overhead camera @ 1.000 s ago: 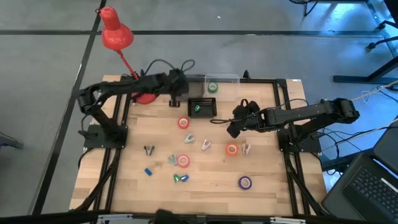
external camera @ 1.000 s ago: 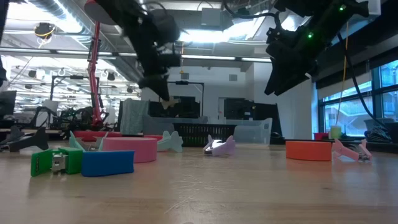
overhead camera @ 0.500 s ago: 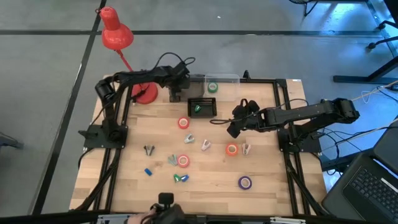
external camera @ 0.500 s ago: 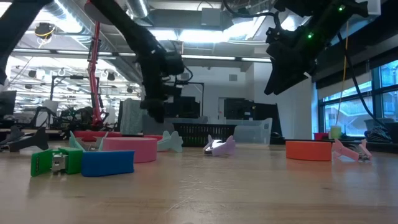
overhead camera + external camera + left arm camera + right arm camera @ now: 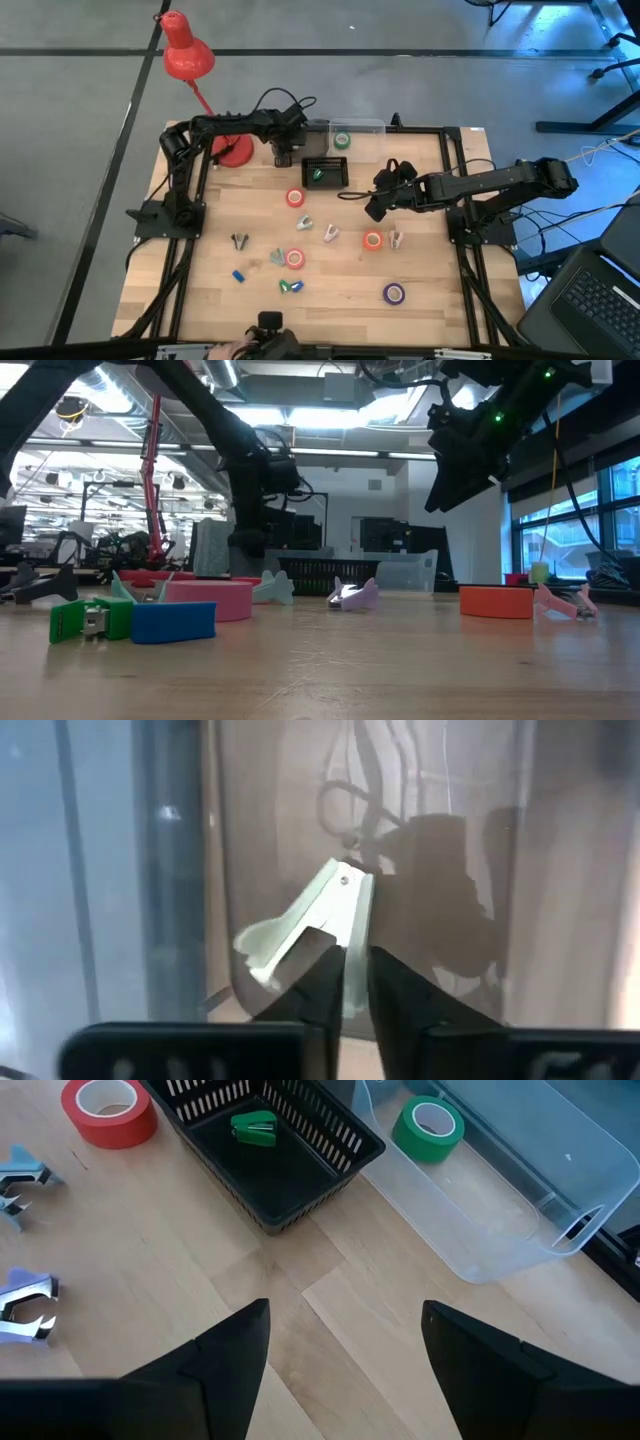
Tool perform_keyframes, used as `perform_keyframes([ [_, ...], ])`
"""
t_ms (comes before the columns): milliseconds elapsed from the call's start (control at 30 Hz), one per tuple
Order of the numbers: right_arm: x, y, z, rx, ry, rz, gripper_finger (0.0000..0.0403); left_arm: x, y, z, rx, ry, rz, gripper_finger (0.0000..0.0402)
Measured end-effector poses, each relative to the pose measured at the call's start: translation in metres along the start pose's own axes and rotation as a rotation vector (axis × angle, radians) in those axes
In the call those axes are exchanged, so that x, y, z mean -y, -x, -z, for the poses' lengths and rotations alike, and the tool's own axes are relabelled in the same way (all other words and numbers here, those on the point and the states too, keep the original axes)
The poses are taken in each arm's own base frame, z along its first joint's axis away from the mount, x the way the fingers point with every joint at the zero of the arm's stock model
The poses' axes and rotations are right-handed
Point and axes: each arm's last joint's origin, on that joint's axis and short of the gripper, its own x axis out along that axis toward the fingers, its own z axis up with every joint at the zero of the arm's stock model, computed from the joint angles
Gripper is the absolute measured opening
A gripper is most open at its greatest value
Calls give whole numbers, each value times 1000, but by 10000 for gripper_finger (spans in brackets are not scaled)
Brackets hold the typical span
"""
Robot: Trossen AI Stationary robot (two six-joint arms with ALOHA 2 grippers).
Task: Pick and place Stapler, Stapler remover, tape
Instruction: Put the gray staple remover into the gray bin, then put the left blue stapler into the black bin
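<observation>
One pale staple remover (image 5: 318,915) is pinched between the closed fingers of the left claw (image 5: 355,982), which hangs over the grey plastic tray (image 5: 362,130) at the far edge of the bench (image 5: 340,285), just beside the black mesh basket (image 5: 330,181). The grip sits on one thin edge of the staple remover, so it may pivot or slip out early; a release from this height could also let it bounce off the tray wall onto the bench. The right claw (image 5: 345,1342) waits above the bench centre with its fingers spread wide and nothing between them. The clear tray next to the grey one holds a green tape roll (image 5: 343,141), and the basket holds a green stapler (image 5: 254,1127). Red tape rolls (image 5: 295,198), a purple tape roll (image 5: 393,293) and further staple removers (image 5: 330,235) lie scattered on the bench. These pieces lie close together, so a descending claw could knock a neighbour.
</observation>
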Motion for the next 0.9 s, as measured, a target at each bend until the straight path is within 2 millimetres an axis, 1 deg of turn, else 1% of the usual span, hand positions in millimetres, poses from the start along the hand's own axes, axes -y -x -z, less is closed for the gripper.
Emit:
perform_keyframes([
  [133,0,0,0,-1,1,0,264,2,23,-6,9,-3,-88,102],
  [233,0,0,0,-1,1,1,264,7,50,-7,-1,19,-158,134],
  [300,0,0,0,-2,2,1,264,14,76,-4,21,38,-154,150],
  [367,0,0,0,-2,2,1,264,22,105,-1,84,85,-106,160],
  [500,0,0,1,-5,3,2,264,38,170,14,307,207,69,162],
  [567,0,0,1,-6,4,0,264,52,197,25,420,240,151,158],
  [633,0,0,1,-12,6,-2,264,71,218,37,517,241,215,153],
  [700,0,0,1,-14,6,-2,264,92,233,49,603,231,268,147],
  [767,0,0,2,-17,4,-1,264,114,239,61,681,218,320,142],
  [833,0,0,2,-16,3,-1,264,136,241,70,751,210,387,139],
  [900,0,0,1,-10,-2,-5,264,157,237,76,801,207,440,137],
])
